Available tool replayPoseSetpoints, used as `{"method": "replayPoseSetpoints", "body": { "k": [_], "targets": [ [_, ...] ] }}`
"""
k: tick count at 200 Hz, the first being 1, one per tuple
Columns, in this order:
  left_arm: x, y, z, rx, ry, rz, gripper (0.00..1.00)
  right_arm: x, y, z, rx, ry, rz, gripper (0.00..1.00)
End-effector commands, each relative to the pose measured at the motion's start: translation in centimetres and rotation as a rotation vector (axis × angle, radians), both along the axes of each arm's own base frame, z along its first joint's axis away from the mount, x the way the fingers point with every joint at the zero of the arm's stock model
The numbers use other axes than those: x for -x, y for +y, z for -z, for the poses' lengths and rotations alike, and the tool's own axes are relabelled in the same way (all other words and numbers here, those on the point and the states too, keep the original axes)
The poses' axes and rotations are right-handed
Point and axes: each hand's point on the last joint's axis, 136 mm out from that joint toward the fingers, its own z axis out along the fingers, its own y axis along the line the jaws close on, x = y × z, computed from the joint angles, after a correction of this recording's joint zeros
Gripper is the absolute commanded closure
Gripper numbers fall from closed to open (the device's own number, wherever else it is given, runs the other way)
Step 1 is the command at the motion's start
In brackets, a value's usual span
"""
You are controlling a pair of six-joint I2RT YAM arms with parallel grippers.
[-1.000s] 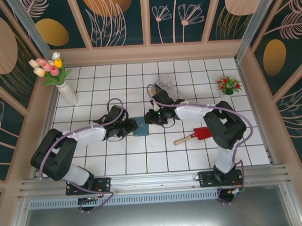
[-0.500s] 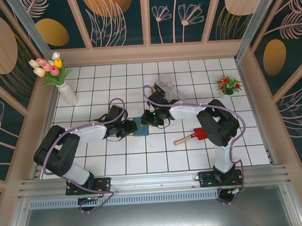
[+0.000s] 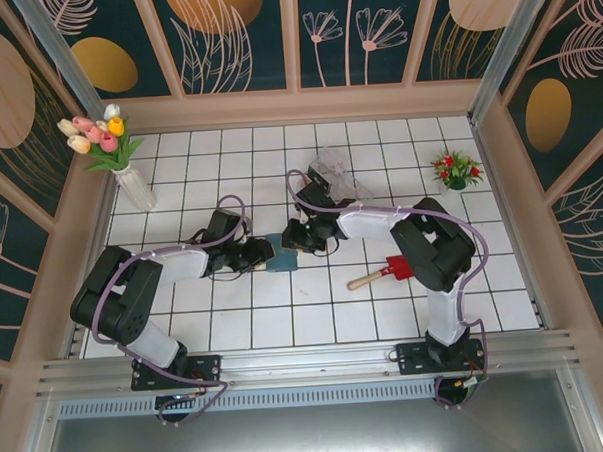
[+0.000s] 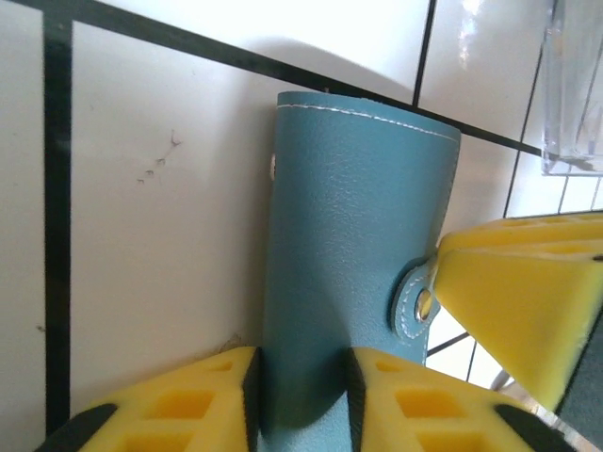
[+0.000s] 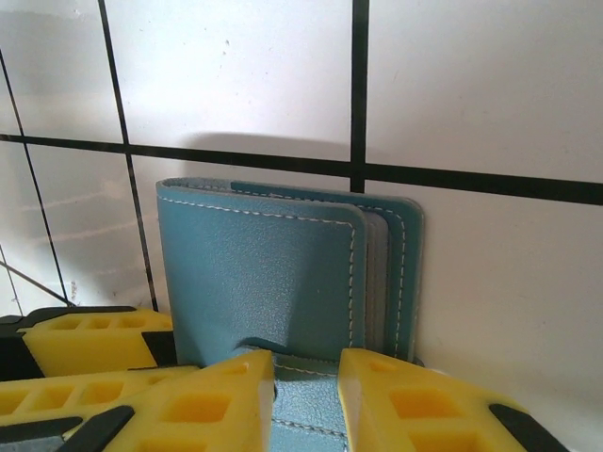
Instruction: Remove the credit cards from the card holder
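Observation:
The slate-blue card holder [image 3: 281,259] lies folded on the white tiles between the two arms. My left gripper [image 3: 265,255] is closing on its left end; in the left wrist view the yellow pads are at both sides of the curved blue leather [image 4: 349,235]. My right gripper [image 3: 291,240] is part open around the holder's small side tab [image 5: 306,400], with the folded covers [image 5: 264,273] just beyond the fingertips. One yellow right finger [image 4: 528,292] touches the snap tab in the left wrist view. The credit cards are hidden inside; thin grey layers [image 5: 377,273] show between the covers.
A red-bladed toy shovel [image 3: 392,271] lies in the bend of the right arm. A clear plastic box [image 3: 339,172] sits behind the right gripper. A vase of tulips [image 3: 132,183] stands far left and a small potted plant [image 3: 455,169] far right.
My left gripper has stayed at the card holder and its jaws have narrowed onto it. The right gripper has shifted slightly left and stays on the tab.

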Motion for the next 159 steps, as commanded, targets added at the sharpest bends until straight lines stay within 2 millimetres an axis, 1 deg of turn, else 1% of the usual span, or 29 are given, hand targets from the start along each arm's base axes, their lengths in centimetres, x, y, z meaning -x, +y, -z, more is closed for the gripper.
{"method": "replayPoseSetpoints", "body": {
  "k": [1, 17, 26, 44, 57, 73, 89, 102, 124, 136, 153, 159],
  "targets": [
    [-1.1, -2.2, -2.7, 0.132, -0.11, 0.074, 0.78, -0.1, -0.9, 1.5, 0.056, 0.017, 0.044, 0.71],
    [-1.3, -2.8, -3.9, 0.178, -0.148, 0.098, 0.85, -0.5, -0.5, 0.2, 0.022, -0.009, 0.063, 0.71],
    [-1.4, -3.2, -4.7, 0.202, -0.163, 0.108, 0.86, -0.8, -0.3, -0.9, -0.007, -0.03, 0.08, 0.71],
    [-1.7, -3.4, -6.1, 0.215, -0.193, 0.12, 0.88, -1.7, -0.3, -2.8, -0.039, -0.078, 0.126, 0.66],
    [-1.8, -3.2, -6.5, 0.187, -0.213, 0.13, 0.9, -2.2, -0.7, -3.9, -0.037, -0.116, 0.167, 0.62],
    [-2.1, -2.9, -6.8, 0.142, -0.223, 0.145, 0.95, -2.7, -1.2, -5.2, -0.044, -0.157, 0.196, 0.58],
    [-2.3, -2.8, -6.9, 0.111, -0.227, 0.155, 0.96, -2.8, -1.5, -6.0, -0.048, -0.181, 0.197, 0.58],
    [-2.5, -2.8, -7.3, 0.107, -0.237, 0.153, 0.96, -2.8, -1.6, -5.9, -0.038, -0.179, 0.188, 0.57],
    [-3.0, -2.9, -8.0, 0.106, -0.253, 0.142, 0.96, -2.5, -1.2, -5.0, -0.022, -0.15, 0.163, 0.57],
    [-3.2, -2.8, -8.0, 0.093, -0.254, 0.141, 0.96, -2.3, -1.2, -4.6, -0.009, -0.143, 0.158, 0.57],
    [-3.4, -2.7, -8.0, 0.083, -0.258, 0.14, 0.96, -2.2, -1.7, -4.2, 0.024, -0.157, 0.163, 0.58],
    [-3.4, -2.7, -7.9, 0.079, -0.258, 0.141, 0.96, -2.2, -2.1, -4.0, 0.04, -0.162, 0.167, 0.59]
  ]
}}
